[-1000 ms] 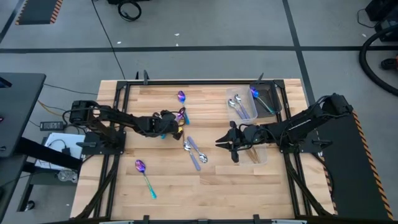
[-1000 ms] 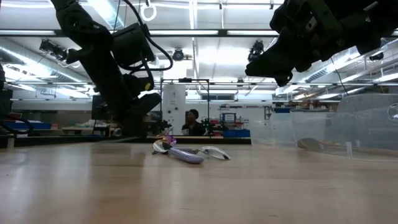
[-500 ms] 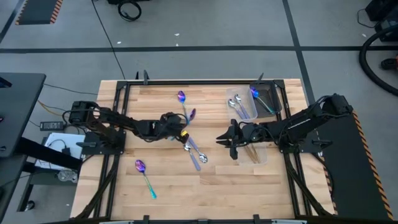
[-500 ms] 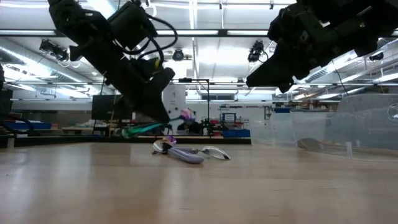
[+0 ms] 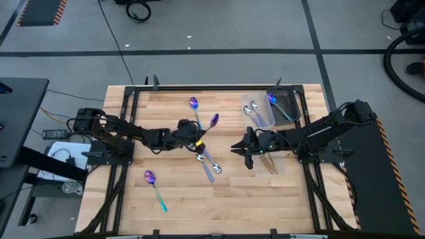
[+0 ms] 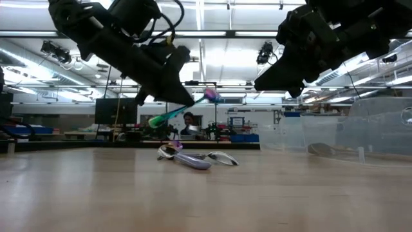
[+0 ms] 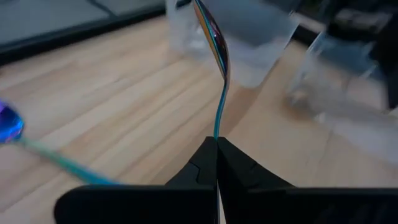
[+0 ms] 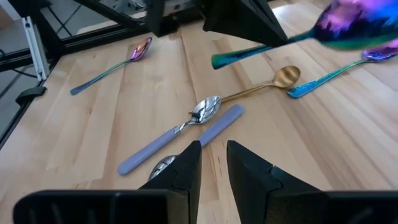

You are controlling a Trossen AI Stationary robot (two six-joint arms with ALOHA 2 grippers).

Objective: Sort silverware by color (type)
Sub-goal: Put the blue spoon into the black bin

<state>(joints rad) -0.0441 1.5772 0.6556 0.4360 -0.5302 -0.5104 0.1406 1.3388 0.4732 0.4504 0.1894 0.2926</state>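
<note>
My left gripper (image 5: 196, 137) is shut on an iridescent purple spoon (image 5: 212, 121) with a teal handle and carries it above the table's middle. It shows again in the low view as the left gripper (image 6: 185, 105) with the held spoon (image 6: 210, 96). My right gripper (image 5: 242, 148) hovers open to the right of it and touches nothing. A second iridescent spoon (image 5: 193, 103) lies flat near the far edge and a third iridescent spoon (image 5: 150, 177) lies near the front left. Lavender-handled silver spoons (image 5: 207, 163) and a gold spoon (image 8: 273, 82) lie at the middle. My left gripper pinches the iridescent spoon's handle (image 7: 216, 127) between its two shut fingers, partway along its length. The teal handle end (image 6: 156, 120) sticks out behind the fingers. The spoon is lifted clear of the table and tilted, with its bowl (image 6: 211, 96) higher than its handle end.
Plastic containers stand at the table's right: one container (image 5: 257, 113) holds silver spoons, another, dark container (image 5: 285, 105) holds an iridescent spoon, and a third container (image 5: 273, 163) sits by my right gripper. Bare wood lies along the near edge (image 5: 226, 212). A person shows far behind the table (image 6: 188, 122).
My left gripper has risen from the table and moved toward the table's right, carrying the iridescent spoon. The spoon has been lifted clear of the wood and tipped, its bowl now pointing up and toward the containers.
</note>
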